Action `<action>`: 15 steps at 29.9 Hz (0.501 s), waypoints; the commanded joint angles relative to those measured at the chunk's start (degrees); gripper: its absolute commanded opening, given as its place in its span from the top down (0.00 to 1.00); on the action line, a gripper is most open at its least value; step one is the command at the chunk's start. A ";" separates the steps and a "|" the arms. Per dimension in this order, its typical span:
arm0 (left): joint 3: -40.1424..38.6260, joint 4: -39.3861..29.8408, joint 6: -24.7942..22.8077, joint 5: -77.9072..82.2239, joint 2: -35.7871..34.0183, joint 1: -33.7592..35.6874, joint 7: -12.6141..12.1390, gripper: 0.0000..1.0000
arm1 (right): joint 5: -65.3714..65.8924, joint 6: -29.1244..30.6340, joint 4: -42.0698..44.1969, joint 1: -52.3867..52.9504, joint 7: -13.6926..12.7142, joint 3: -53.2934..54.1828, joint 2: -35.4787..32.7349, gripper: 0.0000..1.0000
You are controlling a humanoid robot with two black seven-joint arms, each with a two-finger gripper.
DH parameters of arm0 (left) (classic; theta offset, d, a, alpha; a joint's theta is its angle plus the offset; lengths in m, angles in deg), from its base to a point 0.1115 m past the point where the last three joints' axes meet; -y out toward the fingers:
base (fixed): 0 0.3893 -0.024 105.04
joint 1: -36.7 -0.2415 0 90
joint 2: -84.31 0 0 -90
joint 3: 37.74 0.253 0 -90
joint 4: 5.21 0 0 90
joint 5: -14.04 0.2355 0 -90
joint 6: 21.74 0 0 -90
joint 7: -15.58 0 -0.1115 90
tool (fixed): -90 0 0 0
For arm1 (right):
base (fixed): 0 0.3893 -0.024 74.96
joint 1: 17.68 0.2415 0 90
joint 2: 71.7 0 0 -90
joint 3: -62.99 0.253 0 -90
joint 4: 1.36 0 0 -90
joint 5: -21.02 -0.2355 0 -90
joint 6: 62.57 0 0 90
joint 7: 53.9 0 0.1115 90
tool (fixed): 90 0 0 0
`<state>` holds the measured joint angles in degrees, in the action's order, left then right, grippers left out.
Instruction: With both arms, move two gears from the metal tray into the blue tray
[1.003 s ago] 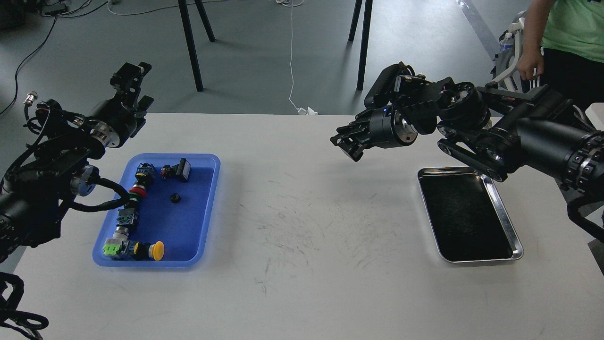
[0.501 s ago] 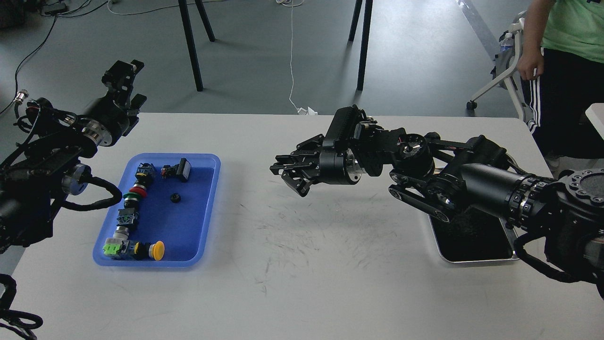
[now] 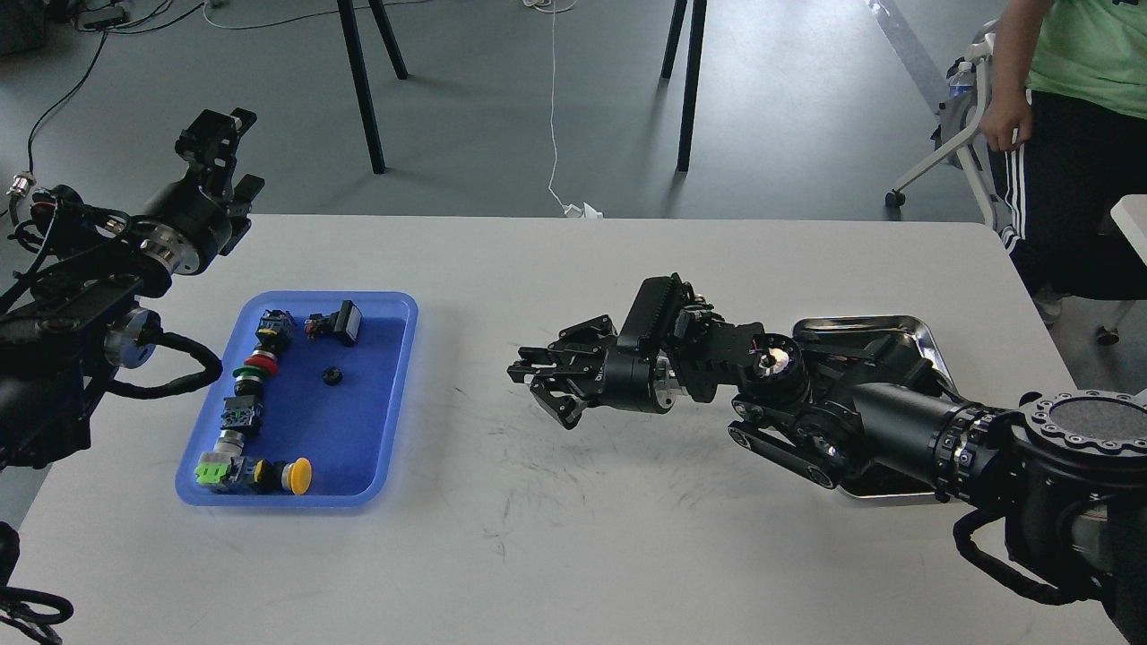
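Note:
One gear (image 3: 332,376), a tiny black toothed disc, lies in the middle of the blue tray (image 3: 358,430) at the table's left. The second gear is not visible. My right arm reaches left across the table's middle, low over the surface. Its gripper (image 3: 545,391) is well right of the blue tray; its dark fingers do not show whether they hold anything. The arm covers most of the metal tray (image 3: 896,321) at the right, so only the tray's far part and a bit of its near rim show. My left gripper (image 3: 218,143) is raised beyond the table's back left edge, fingers apart and empty.
The blue tray also holds a row of coloured push-button switches (image 3: 254,394) along its left side and a black connector (image 3: 336,324) at its far end. A person (image 3: 1066,98) stands at the back right beside a chair. Table legs (image 3: 363,81) stand on the floor behind.
My right arm has swung from above the metal tray leftward and down to the table's middle. My left gripper has drawn back a little to the left.

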<state>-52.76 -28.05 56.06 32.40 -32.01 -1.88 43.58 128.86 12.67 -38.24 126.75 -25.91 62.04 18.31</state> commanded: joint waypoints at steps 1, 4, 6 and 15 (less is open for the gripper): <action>0.00 -0.01 -0.01 0.01 -0.22 0.09 0.00 0.06 | 0.00 -0.62 0.50 -1.17 0.01 -0.02 -0.01 0.97; -0.09 -0.10 -0.01 0.01 -0.66 0.09 0.00 0.06 | 0.00 -0.53 0.58 -1.26 0.01 -0.45 -0.01 0.97; -0.09 -0.01 -0.01 -0.08 -0.75 0.09 0.00 0.06 | 0.00 -0.44 0.58 -1.26 0.01 -0.72 -0.01 0.97; -0.97 -0.10 -0.10 -0.17 -1.63 0.00 0.00 0.05 | 0.00 -0.44 0.49 -1.35 0.01 -1.60 -0.01 0.96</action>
<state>-53.15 -28.10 56.04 32.21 -33.11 -1.78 43.58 128.94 12.34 -37.67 125.47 -25.89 60.74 18.31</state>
